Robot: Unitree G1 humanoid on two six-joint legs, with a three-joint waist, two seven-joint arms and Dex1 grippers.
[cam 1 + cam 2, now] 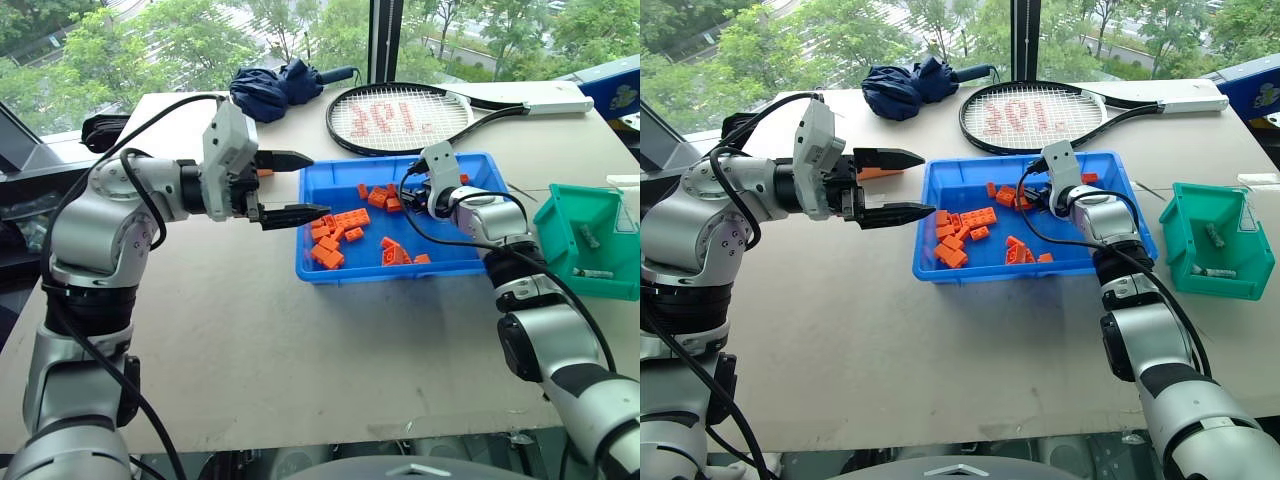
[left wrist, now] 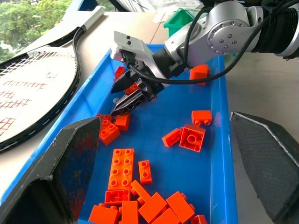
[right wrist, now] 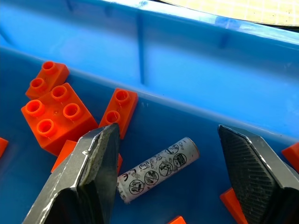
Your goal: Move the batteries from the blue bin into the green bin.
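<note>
The blue bin (image 1: 380, 274) sits mid-table and holds several orange bricks (image 1: 336, 236). One of the batteries (image 3: 159, 169), a silver-grey cylinder with printed symbols, lies on the bin floor near the far wall. My right gripper (image 3: 167, 140) is down in the bin, open, its fingers on either side of that battery without touching it; it also appears as the right gripper (image 2: 128, 95) in the left wrist view. My left gripper (image 1: 292, 187) hovers open and empty over the bin's left rim. The green bin (image 1: 1215, 282) stands to the right with two batteries (image 1: 1214, 235) inside.
A tennis racket (image 1: 400, 118) lies just behind the blue bin. A folded dark blue umbrella (image 1: 280, 85) rests at the table's back. A blue box (image 1: 612, 95) sits at the far right corner. Bare tabletop stretches in front of both bins.
</note>
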